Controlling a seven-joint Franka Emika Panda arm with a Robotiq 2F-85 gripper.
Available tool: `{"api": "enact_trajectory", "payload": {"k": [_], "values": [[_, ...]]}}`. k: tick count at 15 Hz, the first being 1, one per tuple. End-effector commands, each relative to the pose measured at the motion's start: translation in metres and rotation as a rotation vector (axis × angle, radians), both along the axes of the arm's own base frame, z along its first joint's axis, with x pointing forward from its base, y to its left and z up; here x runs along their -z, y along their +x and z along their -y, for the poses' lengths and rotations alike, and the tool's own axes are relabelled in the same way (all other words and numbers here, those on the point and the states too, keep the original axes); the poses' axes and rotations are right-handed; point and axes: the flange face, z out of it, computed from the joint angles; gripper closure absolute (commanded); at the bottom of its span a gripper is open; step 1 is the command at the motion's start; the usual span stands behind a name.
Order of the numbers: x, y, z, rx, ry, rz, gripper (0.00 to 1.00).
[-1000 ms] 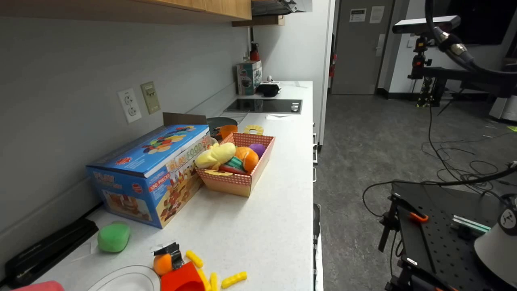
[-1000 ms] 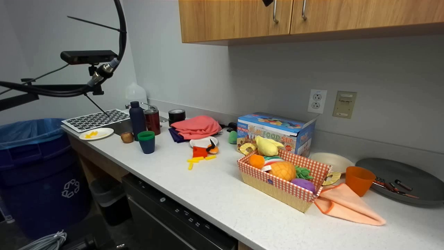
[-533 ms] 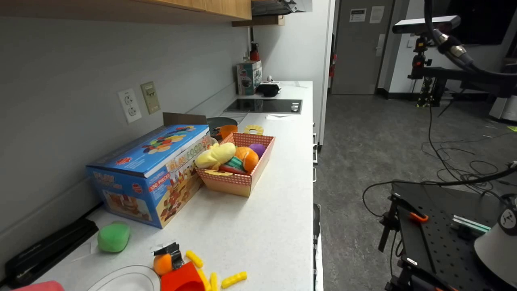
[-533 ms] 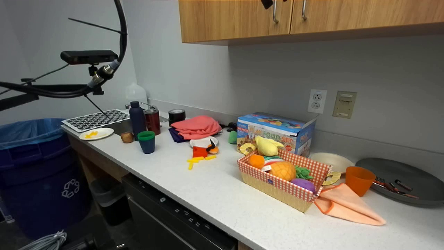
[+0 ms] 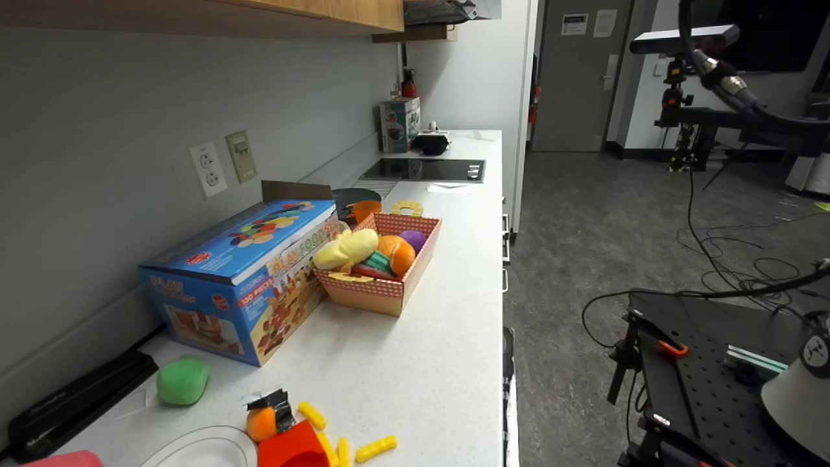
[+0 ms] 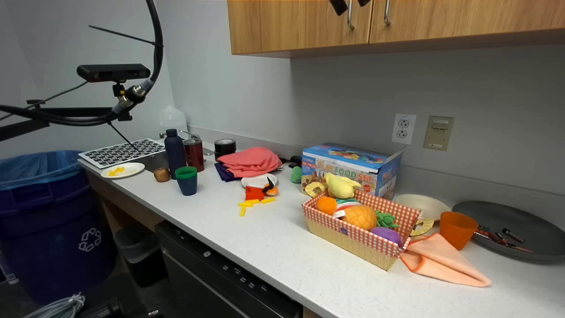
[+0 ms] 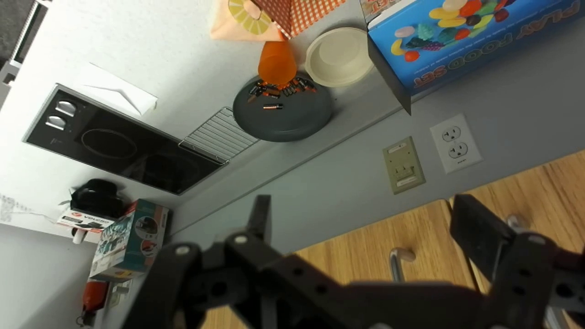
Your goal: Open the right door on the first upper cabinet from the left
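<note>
Right door (image 6: 468, 17) of the first upper cabinet (image 6: 397, 47) hangs closed, its lower edge in line with that of the left door (image 6: 291, 26), so the opening itself is not yet started. What looks done is the approach: the gripper (image 7: 368, 221) stands before the doors with its jaws spread wide, and it holds nothing. In the wrist view the right door's handle (image 7: 396, 266) shows between the jaws, nearer the finger (image 7: 477, 228) that covers part of the join between the doors; whether it lies deep enough to be grasped cannot be told. Left to do, by judgement: settle around that handle, grip it and draw the door outward.

Likeliest to get in the way is the left door's handle (image 7: 516, 221), just outside the jaws and partly hidden behind the gripper. In an exterior view the jaws even appear astride it, so the true alignment is uncertain, and catching the wrong handle is a risk.

Below the jaws, on the countertop (image 6: 265, 234), are a play food box (image 6: 353, 167), a checked basket (image 6: 344, 242), an orange cup (image 6: 457, 230) and a dark plate (image 7: 288, 124). All are lower than the cabinet's underside, so they seem unlikely to block the swing.
</note>
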Motion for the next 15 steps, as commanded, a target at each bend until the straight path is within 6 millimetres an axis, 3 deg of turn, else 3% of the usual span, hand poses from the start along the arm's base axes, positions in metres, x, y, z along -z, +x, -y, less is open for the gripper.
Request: {"api": "enact_trajectory", "payload": {"k": [1, 9, 15], "values": [[0.004, 0.010, 0.005, 0.011, 0.014, 0.010, 0.00], [0.022, 0.015, 0.010, 0.019, 0.014, -0.039, 0.00], [0.011, 0.037, 0.021, 0.046, -0.032, 0.072, 0.00]]}}
